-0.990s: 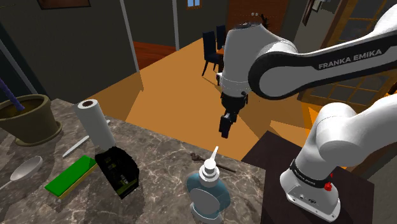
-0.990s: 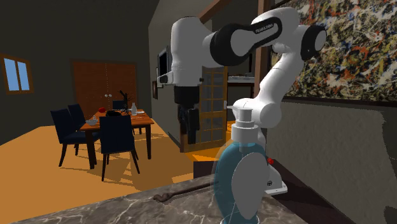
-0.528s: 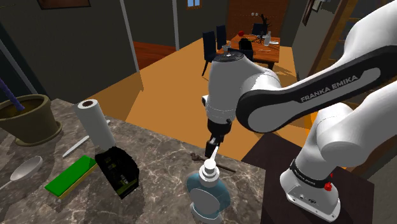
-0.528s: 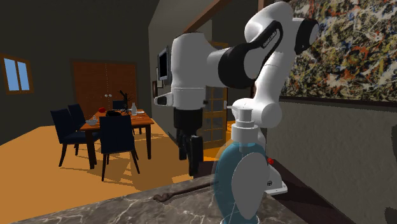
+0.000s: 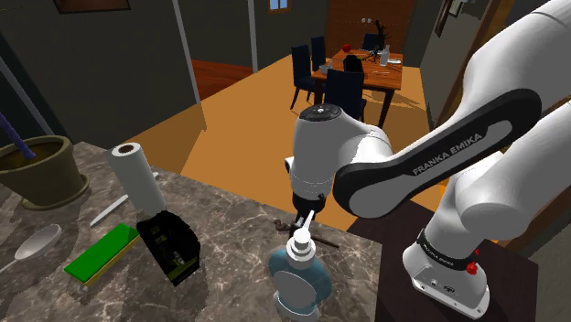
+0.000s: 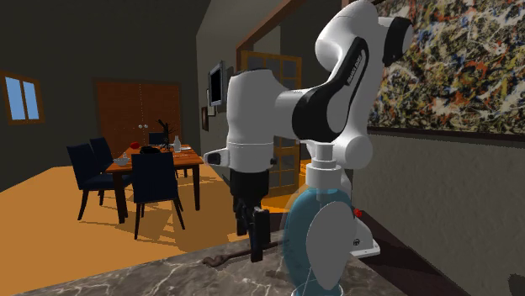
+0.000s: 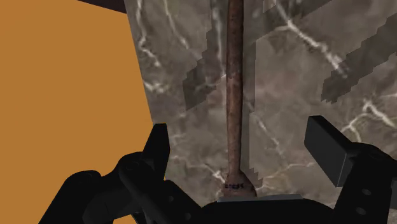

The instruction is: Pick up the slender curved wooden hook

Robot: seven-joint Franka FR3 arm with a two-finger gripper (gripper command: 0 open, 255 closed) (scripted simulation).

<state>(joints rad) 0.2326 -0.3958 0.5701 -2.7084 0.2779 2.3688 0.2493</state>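
The hook [image 7: 234,95] is a thin brown wooden stick lying on the grey marble counter [image 7: 299,76] close to its edge. It runs straight between my gripper's [image 7: 242,153] two black fingers, which stand wide apart and do not touch it. In the shoulder view the hook [image 5: 323,241] lies behind the soap bottle, and the gripper [image 5: 299,222] hangs low over it, partly hidden by the pump. In the second exterior view the gripper [image 6: 253,239] reaches down to the hook [image 6: 220,256] at the counter's rim.
A blue soap dispenser [image 5: 297,277] stands right next to the gripper. Further along the counter are a black box [image 5: 169,245], a paper towel roll [image 5: 137,177], a green sponge [image 5: 99,253], a spoon [image 5: 33,245] and a plant pot [image 5: 38,170]. Orange floor [image 7: 63,83] lies beyond the counter edge.
The arm has come down from well above the counter until the open gripper straddles the hook. The hook and the other objects have not moved.
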